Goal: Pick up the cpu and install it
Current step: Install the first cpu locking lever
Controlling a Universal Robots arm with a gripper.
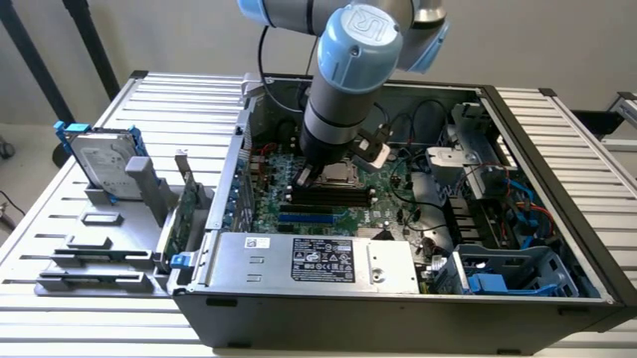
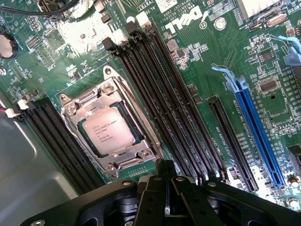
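We see the cpu [image 2: 111, 131] seated flat in its socket [image 2: 109, 126] on the motherboard [image 2: 197, 52], square, no long axis. Gripper [image 2: 165, 188] hangs just above, jaws closed and empty, beside the socket's memory-slot [image 2: 164, 99] side.

A robotics lab: an opened computer case [image 1: 398, 298] on a slatted metal workbench [image 1: 557, 127].

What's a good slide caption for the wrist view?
Shut hand above the motherboard, cpu seated in its socket.

open air above cpu [image 2: 110, 132], memory slots [image 2: 164, 99] just beside it
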